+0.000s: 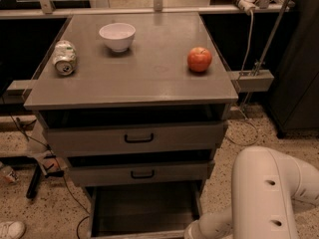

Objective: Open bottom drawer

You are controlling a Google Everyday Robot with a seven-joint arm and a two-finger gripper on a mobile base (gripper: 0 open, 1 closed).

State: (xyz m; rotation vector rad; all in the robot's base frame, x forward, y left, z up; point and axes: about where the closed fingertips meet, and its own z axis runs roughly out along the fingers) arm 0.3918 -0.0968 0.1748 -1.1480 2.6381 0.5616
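The bottom drawer [144, 208] stands pulled out of the grey cabinet, with its plain grey inside showing. Only the top edge of its front shows at the lower edge of the camera view; its handle is out of view. My white arm [264, 193] comes in from the lower right, and its wrist [199, 228] ends by the drawer's front right corner. My gripper lies at the lower edge of the view, mostly hidden.
Above are the mid-sized drawer [142, 173] and the tallest drawer [134, 138], both slightly ajar. On the cabinet top [149, 78] are a white bowl [117, 36], a red apple [199, 59] and a crushed can [65, 58]. A shoe [10, 229] lies at the lower left.
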